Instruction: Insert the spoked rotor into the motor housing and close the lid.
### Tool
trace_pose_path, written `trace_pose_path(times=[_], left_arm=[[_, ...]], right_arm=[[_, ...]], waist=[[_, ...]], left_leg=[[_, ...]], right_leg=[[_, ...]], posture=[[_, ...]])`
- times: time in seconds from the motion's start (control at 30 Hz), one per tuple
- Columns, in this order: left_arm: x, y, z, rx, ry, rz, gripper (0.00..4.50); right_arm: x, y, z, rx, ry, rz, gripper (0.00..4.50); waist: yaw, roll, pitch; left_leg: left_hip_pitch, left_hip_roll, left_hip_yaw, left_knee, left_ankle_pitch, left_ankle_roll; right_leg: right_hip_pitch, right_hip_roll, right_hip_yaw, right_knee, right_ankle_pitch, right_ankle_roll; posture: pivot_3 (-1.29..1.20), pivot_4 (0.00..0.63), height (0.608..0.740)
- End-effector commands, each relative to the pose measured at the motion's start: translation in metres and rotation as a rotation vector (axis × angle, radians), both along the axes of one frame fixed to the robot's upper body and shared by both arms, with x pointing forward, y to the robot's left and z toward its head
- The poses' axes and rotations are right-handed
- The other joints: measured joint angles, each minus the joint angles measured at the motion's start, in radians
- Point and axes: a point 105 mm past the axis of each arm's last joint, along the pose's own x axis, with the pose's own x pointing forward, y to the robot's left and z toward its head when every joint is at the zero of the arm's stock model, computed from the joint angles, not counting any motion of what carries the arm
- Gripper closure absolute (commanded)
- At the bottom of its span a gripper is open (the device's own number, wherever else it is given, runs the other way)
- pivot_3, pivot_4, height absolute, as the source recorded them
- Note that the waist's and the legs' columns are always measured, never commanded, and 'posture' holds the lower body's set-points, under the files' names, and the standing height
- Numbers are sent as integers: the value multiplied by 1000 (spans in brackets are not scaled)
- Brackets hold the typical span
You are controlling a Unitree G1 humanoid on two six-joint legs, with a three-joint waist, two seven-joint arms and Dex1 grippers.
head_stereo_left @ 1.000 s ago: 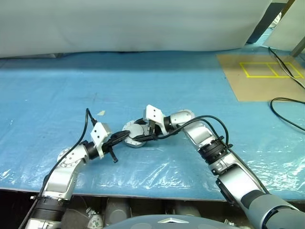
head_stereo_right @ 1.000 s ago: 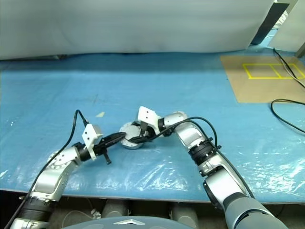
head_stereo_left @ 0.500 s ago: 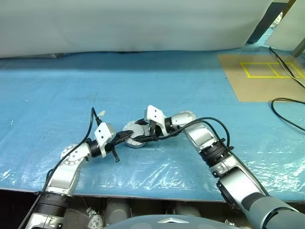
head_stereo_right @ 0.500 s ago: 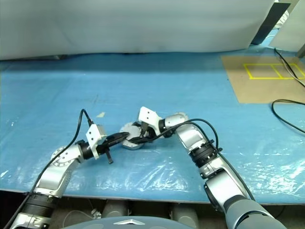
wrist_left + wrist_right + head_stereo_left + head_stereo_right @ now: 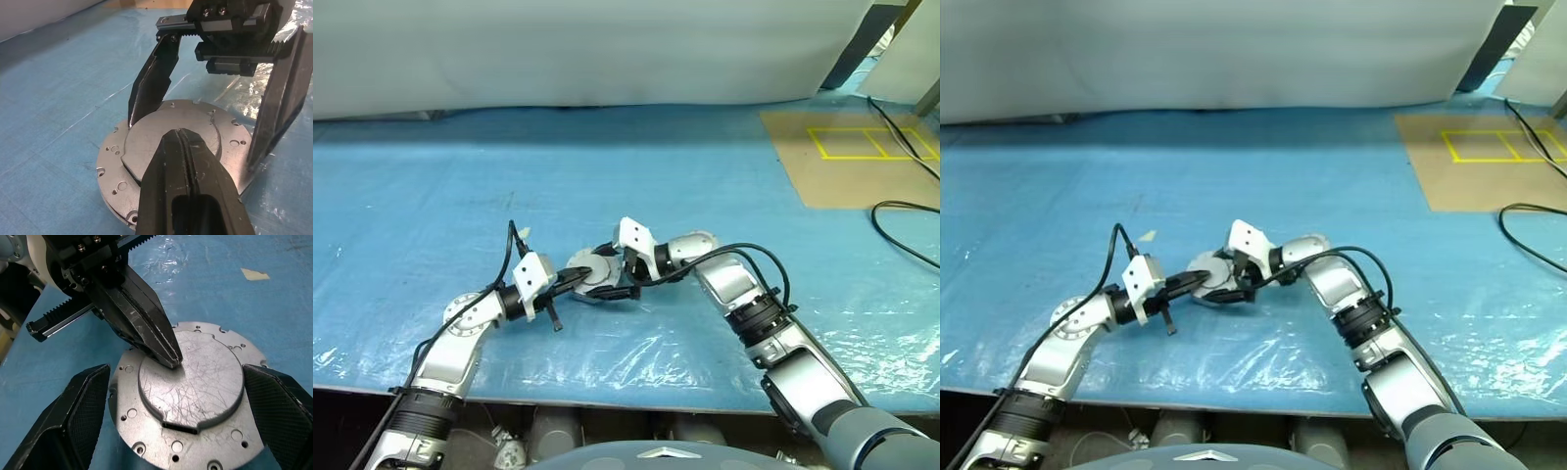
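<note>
One lid (image 5: 193, 387), smooth face up, lies on the motor housing — the left gripper (image 5: 168, 357) pressed together, tips on it; the right gripper (image 5: 205, 122) spread wide, one finger either side.

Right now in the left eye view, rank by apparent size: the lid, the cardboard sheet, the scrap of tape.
1. Cardboard sheet, largest although farthest back.
2. Lid, partly covered by both hands, so its full extent is unsure.
3. Scrap of tape, smallest.

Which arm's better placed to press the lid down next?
Left. Its shut gripper already rests its tip on the lid; the right gripper stands open around the lid, fingers apart from it.
</note>
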Motion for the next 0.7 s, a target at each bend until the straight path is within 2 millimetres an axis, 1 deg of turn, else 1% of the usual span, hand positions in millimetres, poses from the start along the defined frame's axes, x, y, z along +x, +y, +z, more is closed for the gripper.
trace_pose_path(times=[0.03,0.17,0.23,0.27,0.33,0.37,0.43,0.47,0.53,0.6,0.67,0.7], left_arm=[[-1,4,-18,45,57,18,4500],[0,4,-18,44,53,15,4500],[1,4,-18,43,52,15,4500],[1,4,-18,44,51,13,4500],[1,4,-17,43,50,11,4500],[1,4,-17,43,49,12,4500],[2,3,-17,44,46,12,4500],[2,3,-17,44,45,11,4500],[2,3,-17,41,44,12,4500],[1,3,-17,40,44,13,4500],[0,4,-17,40,44,14,4500],[0,4,-17,40,43,16,4500]], right_arm=[[5,-12,-1,-14,30,-37,36],[19,-14,32,131,25,-109,36],[26,-15,49,216,39,-160,36],[27,-16,55,254,55,-171,36],[27,-19,62,310,109,-189,36],[25,-23,62,326,164,-199,36],[22,-30,54,314,263,-222,36],[20,-33,47,298,328,-240,36],[9,-43,29,274,544,-268,36],[-8,-51,11,226,738,-276,36],[-17,-54,1,205,825,-290,36],[-18,-53,0,215,850,-299,36]], waist=[[1,0,0],[1,0,0],[0,0,0],[0,0,0],[4,0,0],[6,0,0],[9,0,0],[10,0,0],[14,0,0],[19,0,0],[21,0,1],[21,0,1]], left_leg=[[0,0,0,0,0,0],[-3,0,0,0,0,0],[-8,0,0,0,2,-2],[-9,0,0,0,3,-3],[-10,0,1,0,3,-4],[-10,0,1,0,3,-4],[-10,0,1,0,3,-4],[-10,0,1,0,3,-4],[-9,0,1,0,3,-4],[-9,0,1,0,3,-4],[-9,0,1,-1,3,-4],[-9,0,1,-1,3,-4]], right_leg=[[0,0,0,0,0,0],[-4,0,0,0,0,0],[-10,0,0,0,0,0],[-11,0,0,1,0,0],[-12,0,0,1,0,0],[-12,0,0,1,0,0],[-12,0,0,0,0,0],[-12,0,0,0,0,0],[-11,0,0,0,0,0],[-11,0,0,0,0,0],[-11,0,0,0,0,0],[-11,0,0,0,0,0]], posture=[[0,150,740],[0,150,740],[0,150,740],[0,150,740],[0,150,740],[0,150,740],[0,150,740],[0,150,740],[0,150,740],[0,150,740],[0,150,740],[0,150,740]])
